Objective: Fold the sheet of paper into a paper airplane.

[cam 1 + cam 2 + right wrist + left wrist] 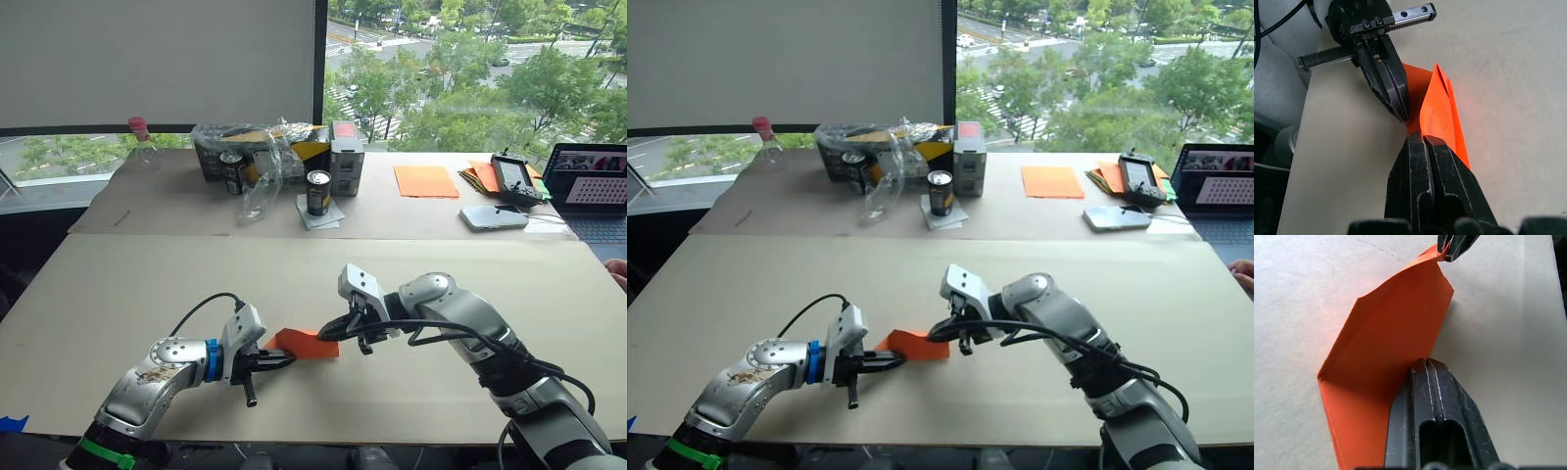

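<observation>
On the near part of the pale beige table [745,284], toward its front edge, lies the folded bright orange sheet of paper [913,344]. The left gripper [893,361] touches its left end and the right gripper [936,335] its right end. Along the far edge stand a black drink can [940,193], a flat paler orange sheet [1052,181] and a laptop [1221,191].

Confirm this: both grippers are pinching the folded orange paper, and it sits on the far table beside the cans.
One part is wrong. The folded orange paper lies on the near table, not by the cans; the left eye view shows it. The left gripper and the right gripper do pinch it.
</observation>
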